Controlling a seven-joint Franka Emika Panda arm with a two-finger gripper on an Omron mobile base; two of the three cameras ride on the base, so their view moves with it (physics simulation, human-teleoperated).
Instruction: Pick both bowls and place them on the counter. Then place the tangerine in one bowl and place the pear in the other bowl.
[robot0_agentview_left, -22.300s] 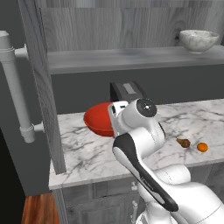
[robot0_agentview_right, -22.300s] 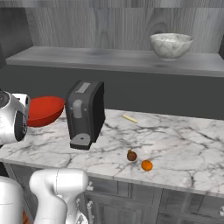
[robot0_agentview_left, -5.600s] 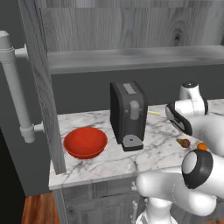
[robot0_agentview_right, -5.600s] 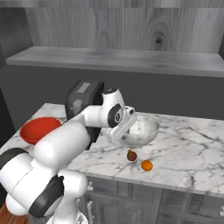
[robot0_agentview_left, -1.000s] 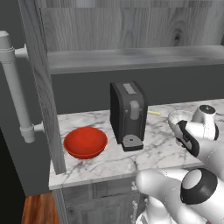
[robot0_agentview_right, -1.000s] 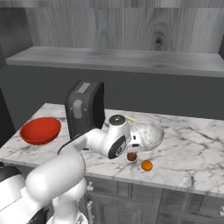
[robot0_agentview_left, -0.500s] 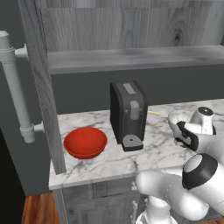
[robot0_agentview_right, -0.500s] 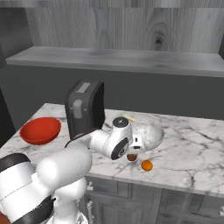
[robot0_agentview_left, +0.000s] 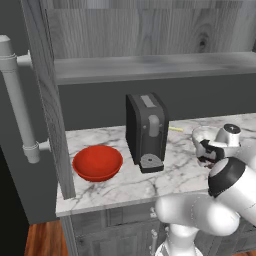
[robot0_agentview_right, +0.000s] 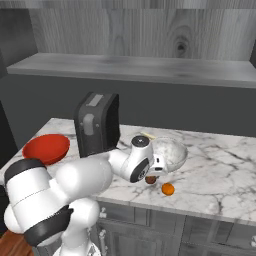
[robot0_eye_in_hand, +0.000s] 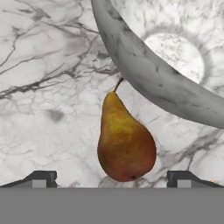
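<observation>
The brown pear (robot0_eye_in_hand: 125, 141) lies on the white marble counter (robot0_agentview_right: 216, 176), stem pointing away, right beside the marbled bowl (robot0_eye_in_hand: 166, 83). My gripper (robot0_eye_in_hand: 111, 180) hangs just over the pear and is open, a dark fingertip (robot0_eye_in_hand: 41, 178) on each side of the fruit, not touching it. From the right base, the pear (robot0_agentview_right: 150, 179) shows under my hand, with the marbled bowl (robot0_agentview_right: 170, 152) just behind it and the orange tangerine (robot0_agentview_right: 168, 188) a little to its right. The red bowl (robot0_agentview_right: 46, 147) sits empty at the counter's left end.
A black coffee machine (robot0_agentview_right: 97, 125) stands on the counter between the two bowls. A grey shelf board (robot0_agentview_right: 135, 67) runs above. A wooden cabinet side (robot0_agentview_left: 47, 100) and a white pipe (robot0_agentview_left: 17, 100) bound the left end.
My hand has sunk a little lower and closer over the pear. The jaws have stayed open, and the bowls and fruit have not moved.
</observation>
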